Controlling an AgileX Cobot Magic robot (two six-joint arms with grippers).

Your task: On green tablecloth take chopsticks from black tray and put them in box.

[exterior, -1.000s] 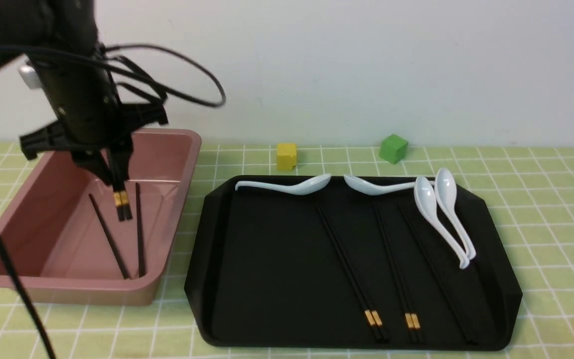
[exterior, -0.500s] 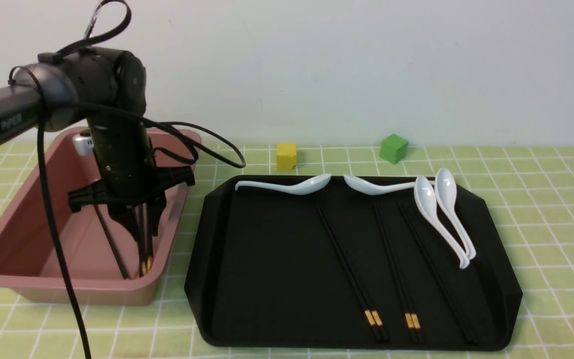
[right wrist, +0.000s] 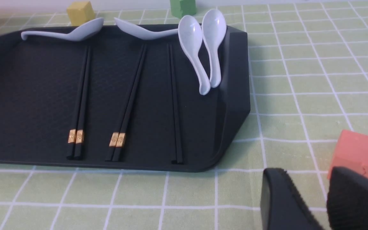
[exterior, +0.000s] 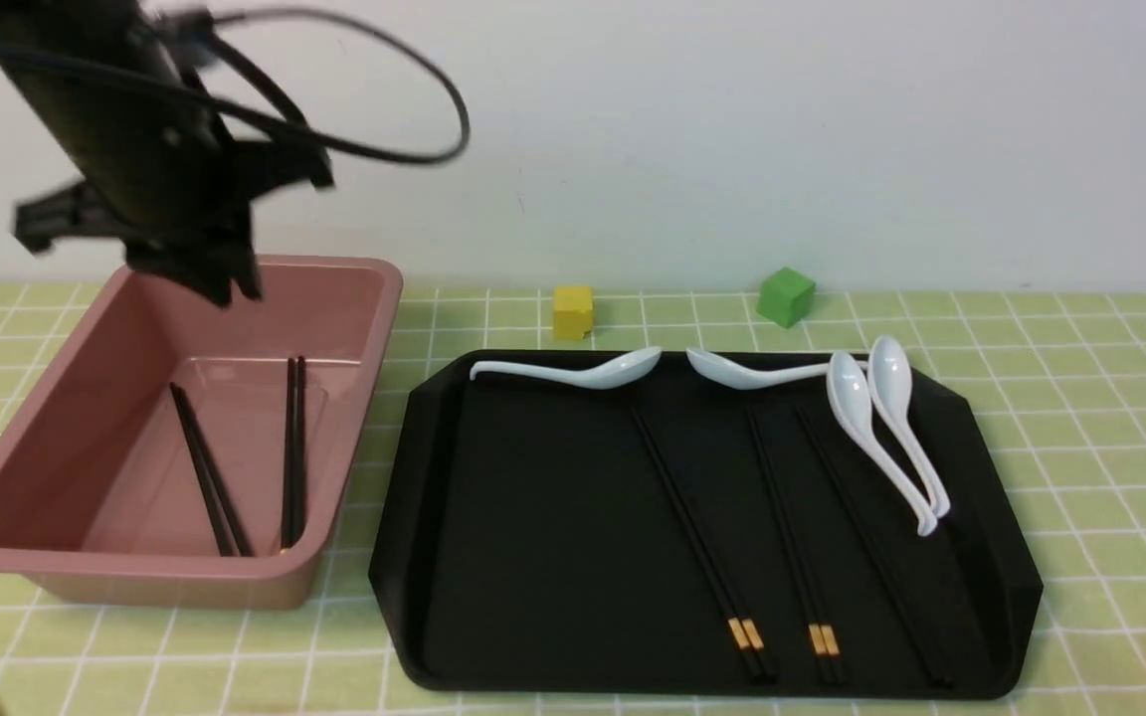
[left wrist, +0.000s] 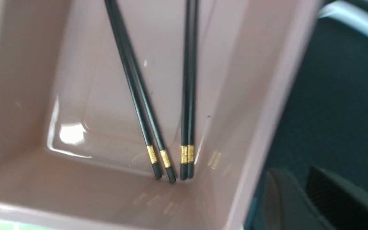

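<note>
Around the flat black tray [exterior: 533, 557] on the grid-patterned green tablecloth [exterior: 1080, 418] stand yellow [exterior: 572, 311], green [exterior: 785, 295] and orange [right wrist: 358, 153] cubes; four white ceramic spoons [exterior: 886, 428] line its far edge beside three pairs of black chopsticks [exterior: 700, 545]. Two pairs [left wrist: 188, 95] lie in the pink-brown tub [exterior: 36, 467]. Left gripper [exterior: 225, 283], blurred above it, holds nothing, its gap unclear; right gripper [right wrist: 323, 204] slightly parted, empty.

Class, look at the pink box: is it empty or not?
Not empty: the box holds two pairs of chopsticks lying on its floor.
</note>
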